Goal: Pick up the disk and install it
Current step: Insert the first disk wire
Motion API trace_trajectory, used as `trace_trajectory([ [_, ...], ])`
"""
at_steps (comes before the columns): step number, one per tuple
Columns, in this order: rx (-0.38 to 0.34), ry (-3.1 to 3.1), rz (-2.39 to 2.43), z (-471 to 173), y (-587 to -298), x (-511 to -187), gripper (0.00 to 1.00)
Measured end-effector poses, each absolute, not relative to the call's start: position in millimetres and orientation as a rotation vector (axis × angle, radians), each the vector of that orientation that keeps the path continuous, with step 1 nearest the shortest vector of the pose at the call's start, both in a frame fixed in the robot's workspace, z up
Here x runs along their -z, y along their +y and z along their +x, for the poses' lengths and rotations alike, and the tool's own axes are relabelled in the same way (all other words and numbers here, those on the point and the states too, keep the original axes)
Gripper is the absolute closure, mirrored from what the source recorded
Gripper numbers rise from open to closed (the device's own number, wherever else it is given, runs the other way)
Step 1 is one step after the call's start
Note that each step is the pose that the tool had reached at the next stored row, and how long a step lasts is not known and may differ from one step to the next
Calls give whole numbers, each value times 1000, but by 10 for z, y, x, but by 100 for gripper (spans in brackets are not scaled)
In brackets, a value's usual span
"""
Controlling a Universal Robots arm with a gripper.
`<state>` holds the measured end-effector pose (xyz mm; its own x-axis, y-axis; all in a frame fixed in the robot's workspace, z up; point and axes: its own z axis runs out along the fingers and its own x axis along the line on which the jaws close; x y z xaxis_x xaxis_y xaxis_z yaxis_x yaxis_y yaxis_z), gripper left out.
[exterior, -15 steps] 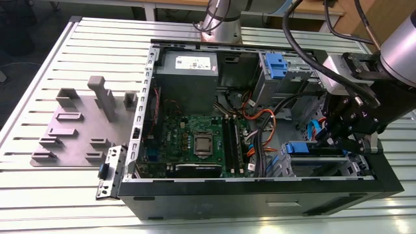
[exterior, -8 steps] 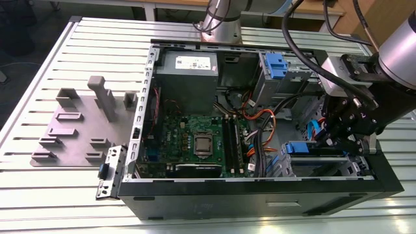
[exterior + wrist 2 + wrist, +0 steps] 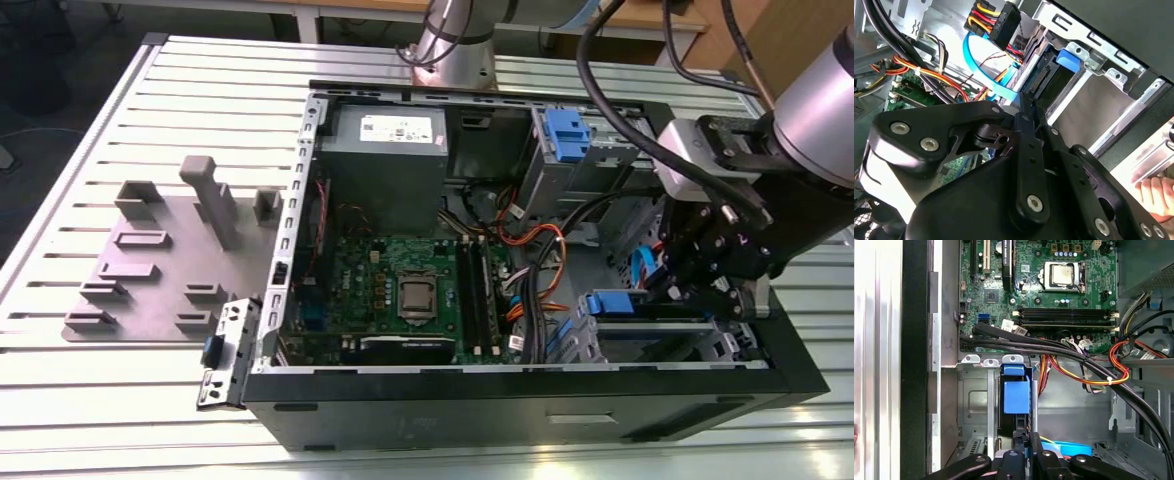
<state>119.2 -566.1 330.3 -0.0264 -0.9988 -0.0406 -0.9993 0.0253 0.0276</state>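
The disk [image 3: 1016, 395] stands on edge in the metal drive cage [image 3: 974, 405] at the front corner of the open computer case [image 3: 534, 385]. Its blue end piece [image 3: 1072, 57] sits at the cage mouth. In the exterior view the blue end [image 3: 611, 303] shows in the case's near right corner. My gripper [image 3: 1024, 107] hangs just behind the disk's connector end, fingers shut together with nothing seen between them. In the first wrist view the gripper [image 3: 1029, 440] is right below the disk's dark edge. From outside, the gripper [image 3: 657, 295] reaches down into the case beside the cage.
Black cable bundles [image 3: 1064, 352], orange-red wires [image 3: 1119, 362] and a blue flat cable [image 3: 989, 75] run close to the cage. The motherboard [image 3: 400, 290] and grey power supply [image 3: 387, 145] fill the case's left. A grey fixture plate [image 3: 160, 270] lies on the table. A hand [image 3: 1156, 195] rests outside the case.
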Motion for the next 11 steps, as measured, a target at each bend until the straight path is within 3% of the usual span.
trace_trajectory([
  [2, -76, 2242, -2185, 1192, -5661, -3301, 83],
  [5, -75, 2242, -2185, 1192, -5661, -3301, 71],
  [11, -75, 2242, -2185, 1192, -5661, -3500, 71],
])
